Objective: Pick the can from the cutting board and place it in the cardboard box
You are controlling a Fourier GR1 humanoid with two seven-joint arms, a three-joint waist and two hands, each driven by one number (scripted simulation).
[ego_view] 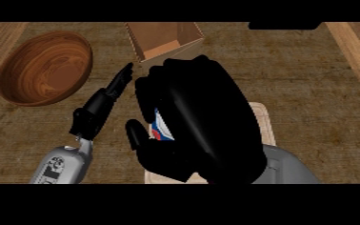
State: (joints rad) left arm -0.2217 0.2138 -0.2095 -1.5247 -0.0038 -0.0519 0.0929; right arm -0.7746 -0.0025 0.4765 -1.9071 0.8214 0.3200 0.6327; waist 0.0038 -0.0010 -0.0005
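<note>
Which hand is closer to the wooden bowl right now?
Left. The left hand is just right of the wooden bowl; the right hand, curled round the can, is farther right.

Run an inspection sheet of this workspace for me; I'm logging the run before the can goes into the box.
Surface: brown wooden counter.
Job's things: can, only a sliver visible in the right hand; cutting board beneath; cardboard box open, at far edge.
Clutter: wooden bowl, far left.
Hands: right curled round can; left hand open, fingers straight.
Cables: nothing seen.
Surroundings: light wooden edging at both sides.
</note>
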